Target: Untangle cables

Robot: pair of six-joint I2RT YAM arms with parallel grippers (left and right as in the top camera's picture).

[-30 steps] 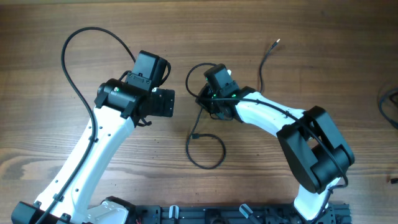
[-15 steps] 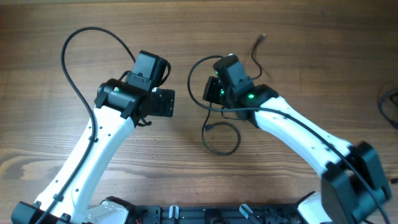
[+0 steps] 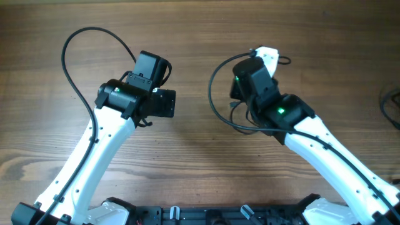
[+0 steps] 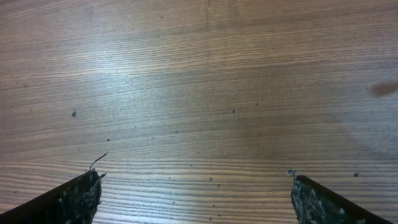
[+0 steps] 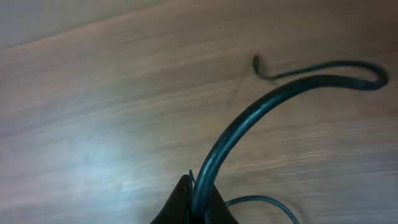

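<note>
My left claw point(image 4: 196, 186) hangs released, its fingers spread wide over bare desk point(image 4: 205, 74). Its camera shows only wood grain and no cable. My right claw point(image 5: 196, 191) is clenched on a cable point(image 5: 261, 109). In that wrist view the cable leaves the fingertips, climbs away and to the right, makes a hairpin at the far right, and doubles back left to a small end. A thinner curve of cord shows at the bottom edge.

Overhead shows what the wrist misses. The right arm's own lead makes an open loop between the two arms, bulging toward the left one, with its long axis running near to far. Its near end passes over the right arm, which hides the grip itself from above. Off to the right, at the desk's edge, lie dark cords point(image 3: 387, 103), well apart from the loop.
</note>
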